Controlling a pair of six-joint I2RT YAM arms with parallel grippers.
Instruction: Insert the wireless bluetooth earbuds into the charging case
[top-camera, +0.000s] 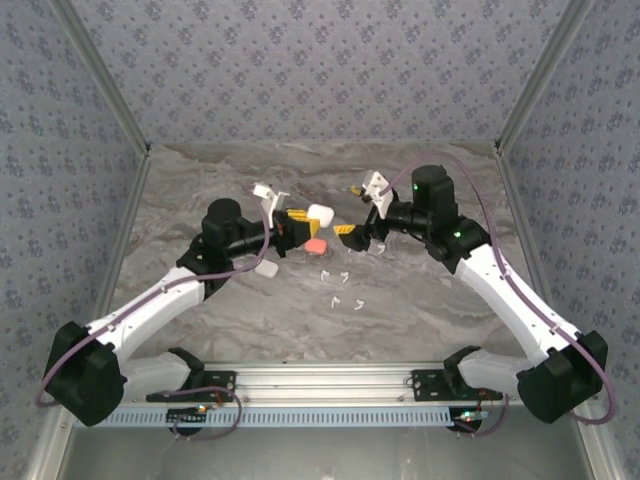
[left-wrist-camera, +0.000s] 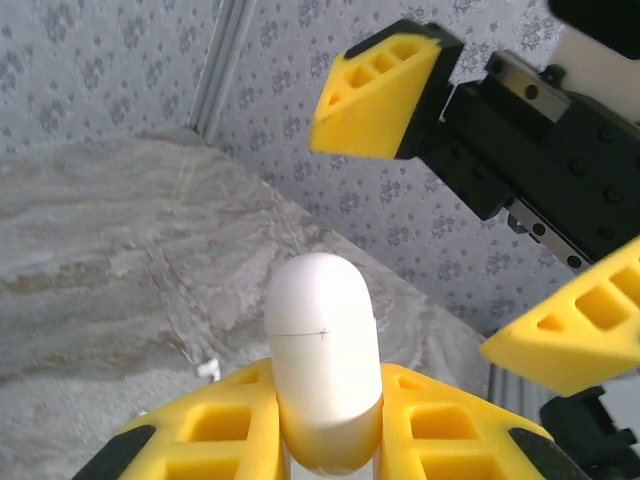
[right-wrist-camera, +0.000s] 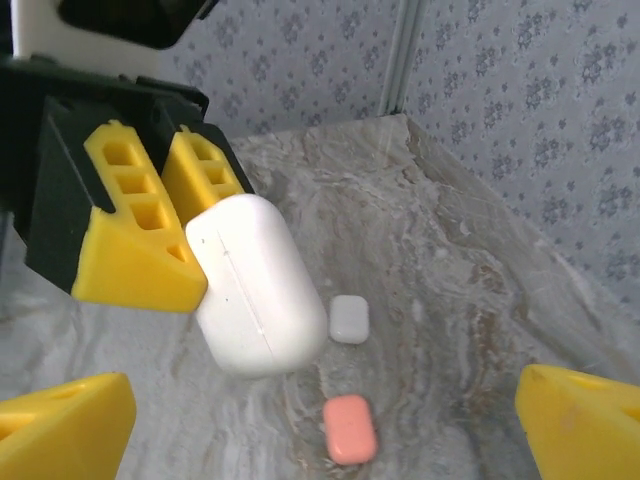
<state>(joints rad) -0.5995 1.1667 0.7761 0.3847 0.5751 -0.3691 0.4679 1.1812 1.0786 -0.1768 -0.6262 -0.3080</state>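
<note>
The left arm comes from the lower left corner of the top view and bends up to the middle. The right arm comes from the lower right corner and bends up to the middle too. Their tips meet face to face.

The left gripper is squeezed tight on a white case. The case sticks up from between its yellow fingers, and its bottom end shows between them. The right gripper has its fingers spread wide and holds nothing.

In the right wrist view, a coral case lies on the table at the bottom middle. A small white case lies just above it, beside the held case.

The earbuds are loose on the table, just below the grippers in the middle of the top view. About six white ones show there. They are tiny, but their bent shape shows.
</note>
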